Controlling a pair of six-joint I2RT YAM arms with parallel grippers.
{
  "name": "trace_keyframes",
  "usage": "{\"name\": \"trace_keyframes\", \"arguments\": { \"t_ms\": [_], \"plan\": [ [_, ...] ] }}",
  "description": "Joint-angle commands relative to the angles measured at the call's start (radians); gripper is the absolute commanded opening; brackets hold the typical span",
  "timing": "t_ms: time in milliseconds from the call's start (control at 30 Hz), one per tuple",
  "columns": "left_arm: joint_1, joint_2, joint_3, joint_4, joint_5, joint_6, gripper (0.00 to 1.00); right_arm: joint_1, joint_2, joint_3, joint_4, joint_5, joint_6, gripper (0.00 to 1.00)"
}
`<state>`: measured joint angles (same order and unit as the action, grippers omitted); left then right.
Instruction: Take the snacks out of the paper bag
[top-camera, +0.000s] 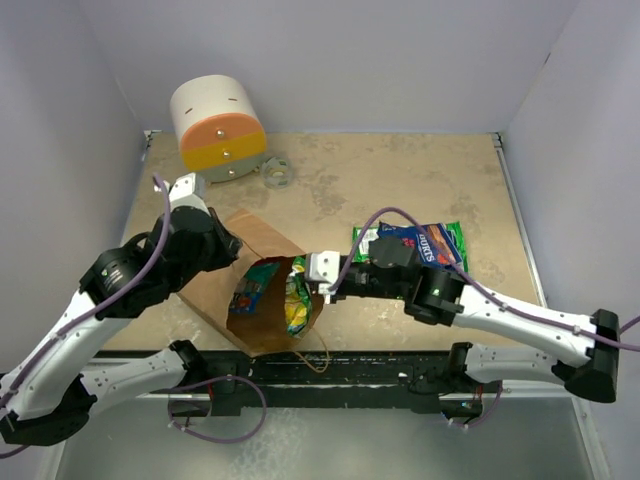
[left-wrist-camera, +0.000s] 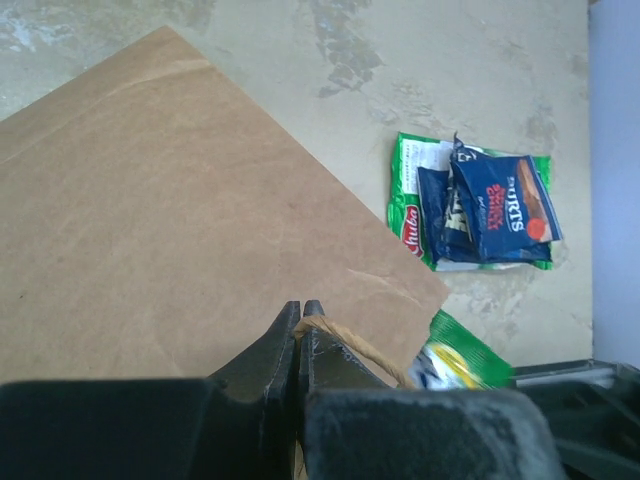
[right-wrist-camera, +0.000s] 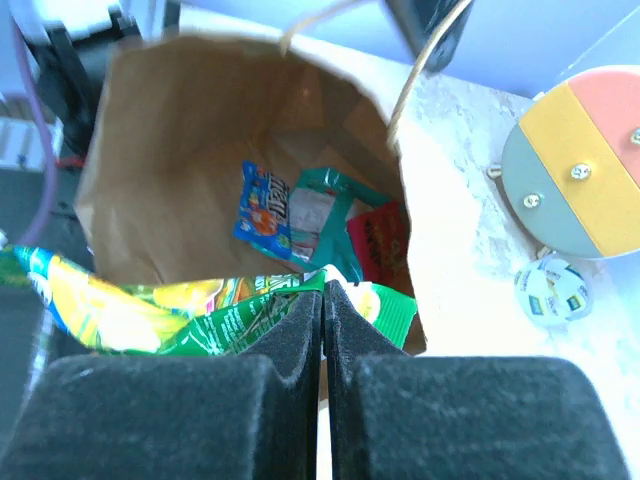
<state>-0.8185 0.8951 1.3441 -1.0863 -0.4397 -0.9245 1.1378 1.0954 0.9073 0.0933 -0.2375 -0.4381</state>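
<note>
while the left gripper pinches the paper bag, my right gripper pinches the green packet by its edge, probably light and slippery.

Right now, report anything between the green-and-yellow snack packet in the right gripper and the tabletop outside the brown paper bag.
The bag's paper wall. The shiny green-and-yellow packet, pinched by the right gripper, sticks out of the brown kraft bag's open mouth, beside bare tan tabletop.
</note>
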Motion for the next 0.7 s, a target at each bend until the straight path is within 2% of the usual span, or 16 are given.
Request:
{"name": "trace_keyframes", "arguments": {
  "t_ms": [0, 67, 167, 267, 367, 433, 500, 567, 667],
  "plan": [
    [0.001, 0.053, 0.043, 0.011, -0.067, 0.012, 0.00, 0.001, -0.095, 0.178, -0.165, 0.102, 0.235, 0.00],
    [0.002, 0.072, 0.041, 0.004, -0.079, 0.014, 0.00, 0.001, -0.126, 0.224, -0.228, 0.223, 0.334, 0.00],
    [0.001, 0.095, 0.029, -0.011, -0.112, 0.014, 0.00, 0.000, -0.155, 0.311, -0.367, 0.320, 0.402, 0.00],
    [0.002, 0.124, 0.029, -0.040, -0.137, 0.015, 0.00, 0.000, -0.191, 0.365, -0.436, 0.483, 0.408, 0.00],
    [0.002, 0.150, 0.039, -0.068, -0.149, 0.016, 0.00, -0.001, -0.191, 0.402, -0.467, 0.767, 0.419, 0.00],
    [0.002, 0.156, 0.043, -0.071, -0.145, 0.019, 0.00, -0.006, -0.169, 0.408, -0.466, 0.927, 0.379, 0.00],
    [0.002, 0.154, 0.044, -0.066, -0.140, 0.023, 0.00, -0.042, -0.142, 0.394, -0.447, 1.019, 0.324, 0.00],
    [0.002, 0.149, 0.041, -0.061, -0.133, 0.025, 0.00, -0.150, -0.126, 0.374, -0.430, 0.999, 0.309, 0.00],
    [0.002, 0.139, 0.040, -0.058, -0.126, 0.025, 0.00, -0.336, -0.126, 0.325, -0.406, 0.835, 0.293, 0.00]
  ]
}}
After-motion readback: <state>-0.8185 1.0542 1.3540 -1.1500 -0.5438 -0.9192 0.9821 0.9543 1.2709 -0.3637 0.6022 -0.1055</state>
